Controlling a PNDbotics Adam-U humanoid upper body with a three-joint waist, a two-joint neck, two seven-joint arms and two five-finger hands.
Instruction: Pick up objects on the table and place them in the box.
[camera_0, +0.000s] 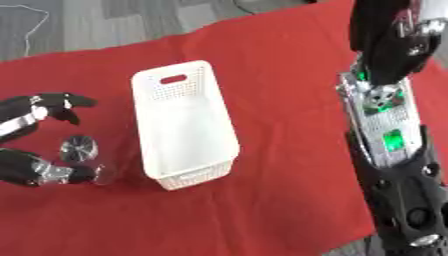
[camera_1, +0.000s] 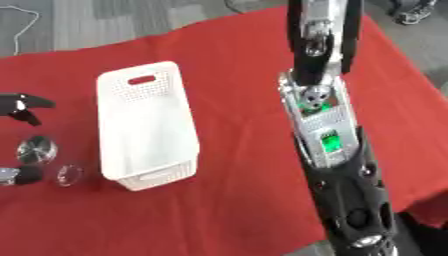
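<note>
robot hand on the left (camera_0: 39, 140) sits at the left edge of the counter (camera_0: 289, 75), fingers above and thumb below spread apart around a small round metallic object (camera_0: 79, 148) without closing on it; whether any fingertip touches it i cannot tell. just beside that object, toward the box, lies a second small clear, glassy piece (camera_1: 68, 174), close to the thumb tip. the white perforated box (camera_0: 184, 125) stands just right of both, and its inside looks empty, so by my reading nothing has been placed yet and the task is at its start: both small things are left to lift and drop in.

the right arm (camera_1: 328, 135) reaches up the right side of the view, well apart from the box; its robot hand is only partly visible at the top edge, so its state cannot be told. the red cloth covers the counter. little stands in the way, though the box's near wall rises between the objects and its interior, so a lift over the rim seems needed.
</note>
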